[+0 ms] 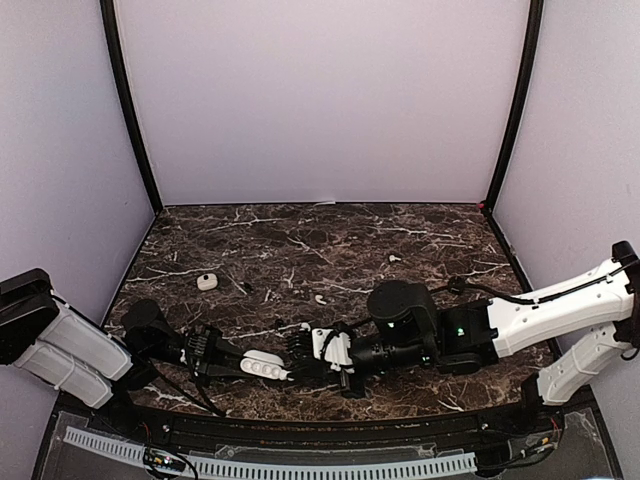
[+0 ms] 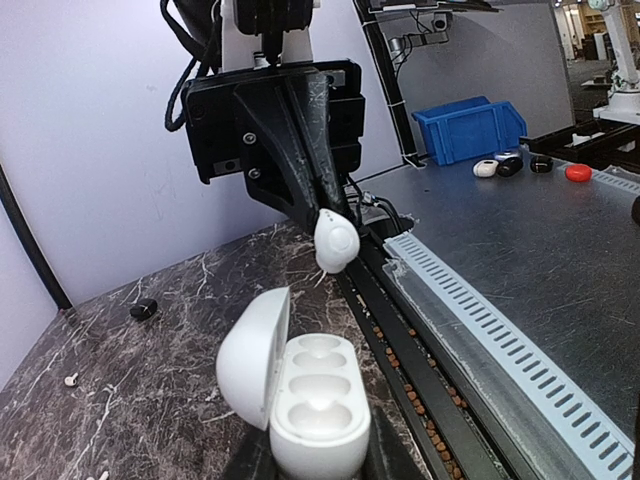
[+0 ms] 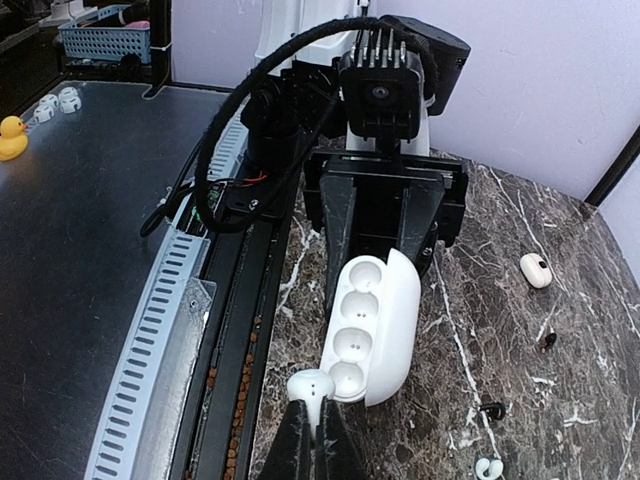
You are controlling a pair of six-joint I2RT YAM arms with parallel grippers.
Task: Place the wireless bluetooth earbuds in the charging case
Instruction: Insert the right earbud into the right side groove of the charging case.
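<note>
Seen from above, the left hand (image 1: 238,364) is clamped on one end of the open, white, oblong plastic charging case (image 1: 264,368). It holds the case just over the near edge of the dark marbled worktop (image 1: 330,240), left of the middle. The case's long axis runs left to right, straight at the right hand (image 1: 297,350), which stands closed at its free end; what that hand carries is too small to tell here. The left wrist view settles it: the right hand is pinched shut on a small, white, rounded plastic earbud (image 2: 336,241), hanging above and just beyond the row of empty wells (image 2: 318,385), with the lid (image 2: 250,355) swung aside. In the right wrist view the earbud sits at the nearest well, touching or just short; I cannot tell which. The insertion probably needs only a short move along that axis. A loose white earbud (image 3: 488,467) lies apart on the worktop.
</note>
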